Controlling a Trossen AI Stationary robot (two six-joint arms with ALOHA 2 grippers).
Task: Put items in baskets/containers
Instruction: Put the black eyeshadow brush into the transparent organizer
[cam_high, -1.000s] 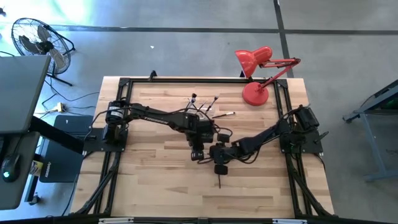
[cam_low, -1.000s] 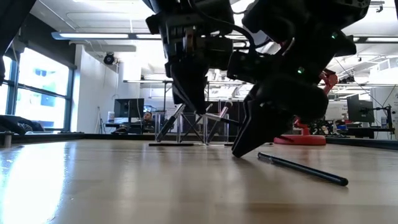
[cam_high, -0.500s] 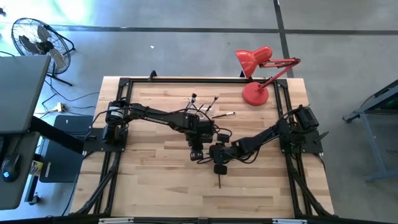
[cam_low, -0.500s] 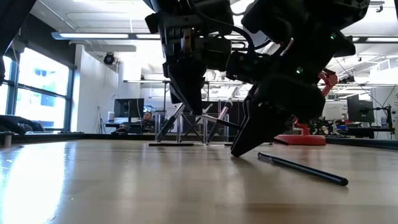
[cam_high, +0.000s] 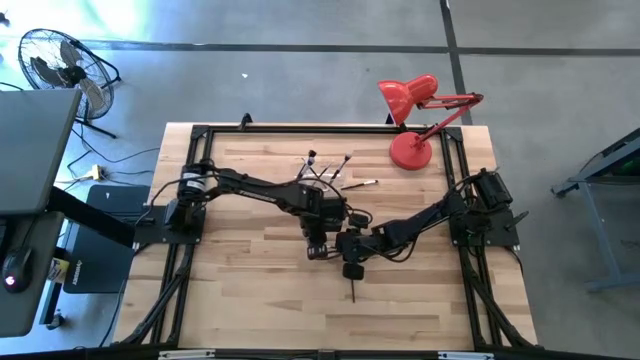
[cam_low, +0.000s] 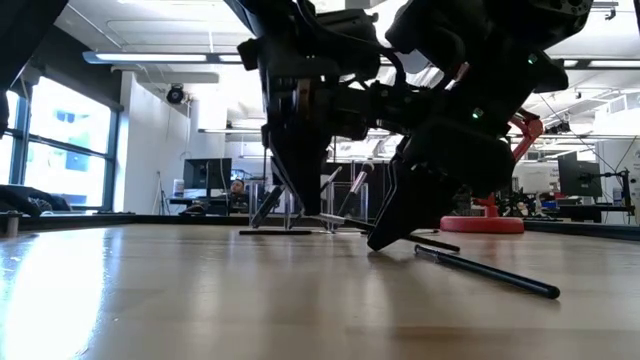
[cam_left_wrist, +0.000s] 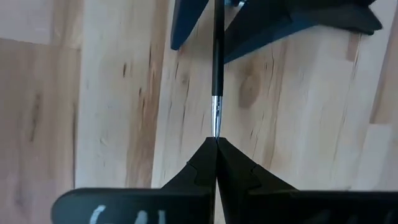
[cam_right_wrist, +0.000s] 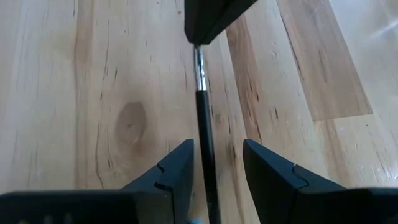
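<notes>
A thin dark makeup brush (cam_left_wrist: 216, 56) with a silvery ferrule lies low over the middle of the table between my two grippers. My left gripper (cam_left_wrist: 216, 142) is shut on its ferrule end. My right gripper (cam_right_wrist: 217, 171) is open, with one finger on either side of the dark handle (cam_right_wrist: 203, 130), and I see no touch. A second brush (cam_high: 352, 290) lies flat on the wood toward the near edge. Several brushes (cam_high: 325, 170) stand tilted at the far middle, and the clear holder around them hardly shows. My left gripper pinches the brush by its ferrule end (cam_left_wrist: 216, 124) between the two fingertips. The fingers come down from above (cam_low: 300, 190). The handle runs straight on from the fingertips toward the right gripper, about level. I cannot tell whether the brush rests on the table.
A red desk lamp (cam_high: 410, 150) stands on its round base at the far right corner. Black frame rails (cam_high: 200, 130) run along the table's edges. A fan (cam_high: 60, 65) and a desk stand on the floor to the left. Bare wood shows near both side edges.
In the low view my left gripper has come down and moved closer to the right gripper. A thin brush now shows level just above the tabletop behind the right gripper's fingers, where none showed before. The loose brush on the table has stayed in place.
</notes>
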